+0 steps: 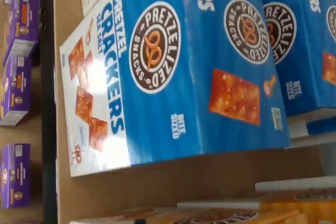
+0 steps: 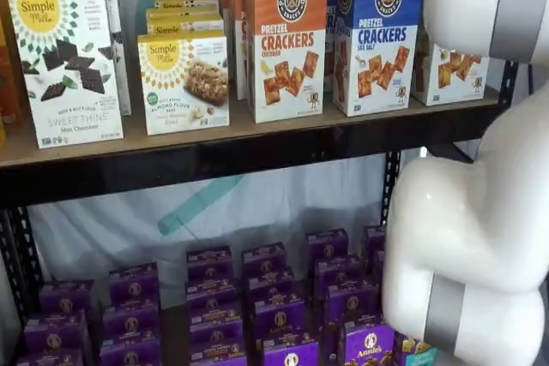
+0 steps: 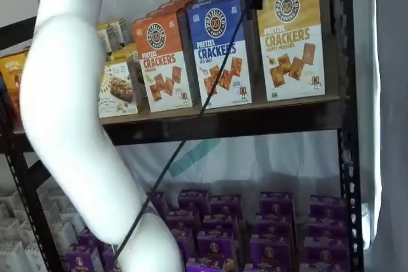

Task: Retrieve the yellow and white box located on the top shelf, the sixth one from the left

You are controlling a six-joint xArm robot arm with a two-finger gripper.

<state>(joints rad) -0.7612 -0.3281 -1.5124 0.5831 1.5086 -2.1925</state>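
target: the yellow and white box stands on the top shelf, last carton in the row, just beside the blue carton. in a shelf view only its lower white part shows, the rest is behind the white arm.
tool: only a part of the gripper is to be seen, at the top of one shelf view, by the yellow carton's upper left corner. so i cannot tell if the fingers are apart or closed, or if they have hold of anything.
wrist camera: it looks close on blue pretzel cartons, with a yellow-orange carton at the border of the picture and purple boxes on the lower level.
place of the tool: judged from the shelf view, the tool is already at the yellow target carton; only the wrist camera looks on the blue cartons.
step in hand: i judge it is the lining up with the target, before any grasp.
how to do it well: line up with the yellow carton, keep the fingers wide, go in straight, and take the carton by its two narrow sides.
risk: there is a clear gap between the blue neighbour and the target, but a finger may still push it; the cable may also catch on a carton.
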